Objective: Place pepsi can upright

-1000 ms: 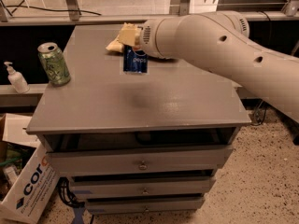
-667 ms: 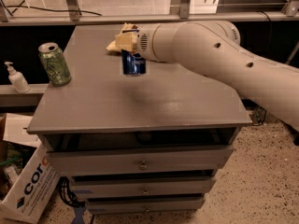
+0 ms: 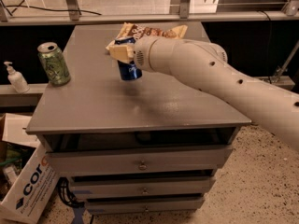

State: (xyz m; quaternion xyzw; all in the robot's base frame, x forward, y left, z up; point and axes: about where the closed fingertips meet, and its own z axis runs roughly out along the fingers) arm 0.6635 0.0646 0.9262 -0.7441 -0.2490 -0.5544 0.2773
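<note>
Gripper (image 3: 124, 55) is sitting well to the camera-right of the green can (image 3: 54, 63) and a little farther back, over the grey cabinet top (image 3: 140, 108) that the green can is standing on. It's clamping the pepsi can (image 3: 130, 72) from the side: a beige finger (image 3: 119, 52) is pressing against the can's upper part, and the wrist is covering its top end. Pepsi can is hanging roughly upright, dark blue body showing below the gripper, at about the same height as the green can. Its shadow is falling on the cabinet top just below it; can't tell whether the base is touching the surface or hovering just off it. The white arm (image 3: 210, 73) is reaching in from the far camera-right of the green can, sloping down and out of view at the edge. Green can is standing upright near the cabinet's edge, silver top facing up, well apart from the gripper. A snack bag (image 3: 156, 31) is lying flat behind the gripper, farther back than the green can and to its camera-right. A white pump bottle (image 3: 16, 78) is standing just camera-left of the green can, off the cabinet on a lower ledge. A cardboard box (image 3: 28, 190) is leaning on the floor below the green can, against the cabinet's drawers (image 3: 142, 161).
</note>
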